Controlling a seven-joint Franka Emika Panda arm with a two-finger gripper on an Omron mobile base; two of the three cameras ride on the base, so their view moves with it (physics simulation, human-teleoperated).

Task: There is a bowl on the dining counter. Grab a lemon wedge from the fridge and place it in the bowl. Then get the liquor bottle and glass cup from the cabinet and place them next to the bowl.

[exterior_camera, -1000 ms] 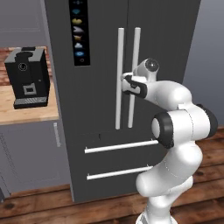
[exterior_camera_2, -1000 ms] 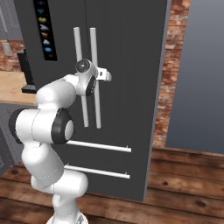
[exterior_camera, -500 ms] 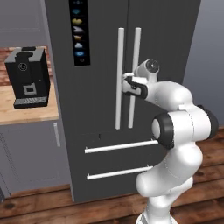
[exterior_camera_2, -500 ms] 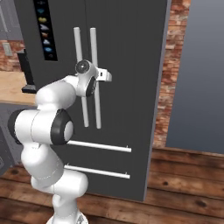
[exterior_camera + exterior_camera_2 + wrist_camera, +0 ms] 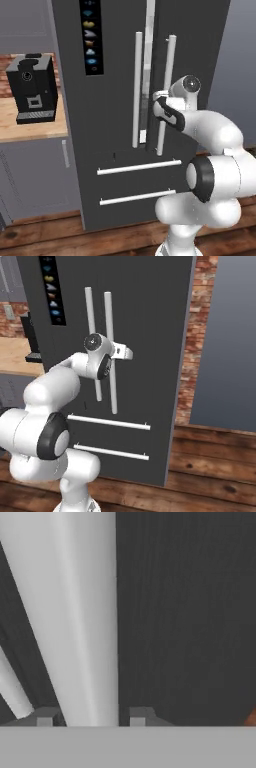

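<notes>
The fridge (image 5: 115, 60) (image 5: 150, 331) stands dark grey in front of me, its right door ajar with a pale gap beside the seam. My gripper (image 5: 161, 98) (image 5: 119, 352) is at mid height on the right door's long silver handle (image 5: 169, 70) (image 5: 112, 391). In the hand view that handle (image 5: 75, 612) runs up between my two fingertips (image 5: 45, 718), and the gripper (image 5: 92, 717) is shut on it. The bowl, dining counter, lemon wedge, liquor bottle and glass cup are out of view.
The left door's handle (image 5: 137, 90) (image 5: 90, 311) hangs just beside mine. Two drawer handles (image 5: 137, 166) run across the fridge's lower part. A black coffee machine (image 5: 32, 87) stands on a wood worktop (image 5: 30, 131) to the left. A brick wall (image 5: 195, 356) borders the fridge's right side.
The gripper has closed on the right door handle, and that door has come a little way open, showing a pale gap at the seam.
</notes>
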